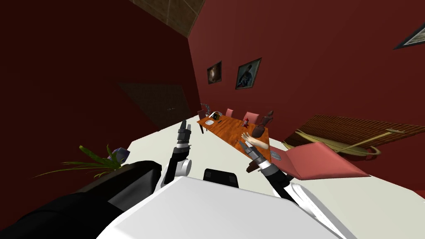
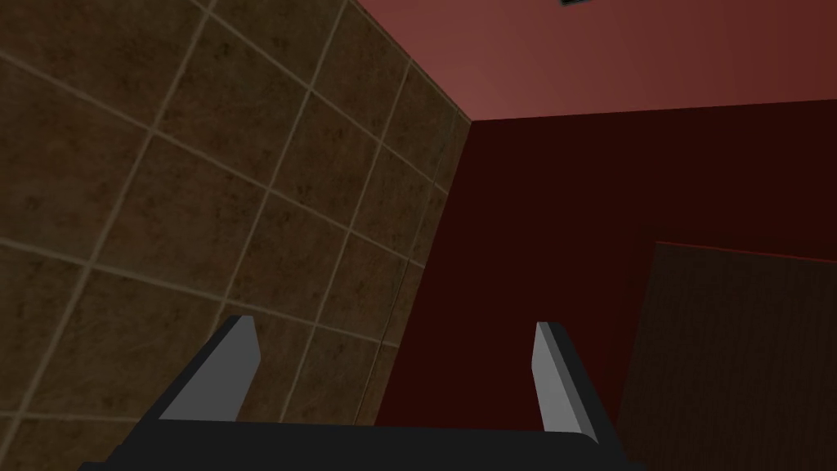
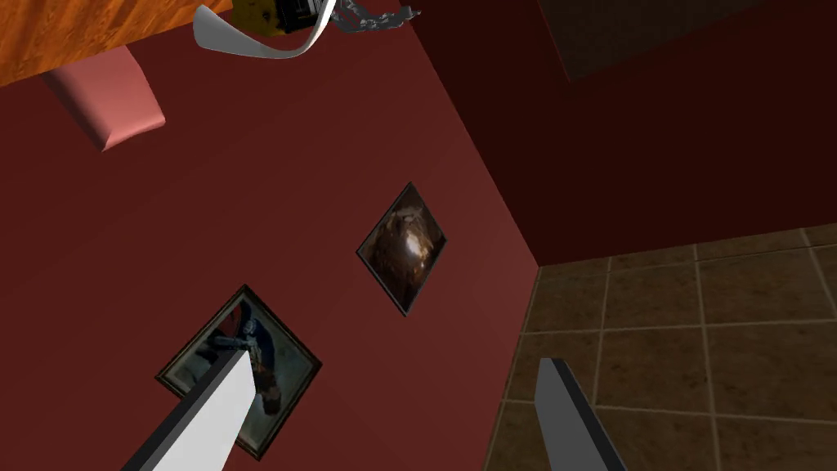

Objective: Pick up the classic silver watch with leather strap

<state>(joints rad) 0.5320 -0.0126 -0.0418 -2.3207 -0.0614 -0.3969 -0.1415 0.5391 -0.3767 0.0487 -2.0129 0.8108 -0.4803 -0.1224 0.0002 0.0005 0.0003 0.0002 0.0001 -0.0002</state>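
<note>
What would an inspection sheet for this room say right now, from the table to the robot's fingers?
Surface: orange wooden table, ahead of the robot.
Job's things: watch not made out; the things on the table are too small to tell.
Clutter: on the table, a white item, a small red item and a dark brown figure.
Grippers: left gripper held up to the left of the table, fingers open, holding nothing; right gripper by the table's near end, fingers open, holding nothing.
Cables: nothing seen.
Surroundings: dark red walls, framed pictures, pink chairs, a green plant.
</note>
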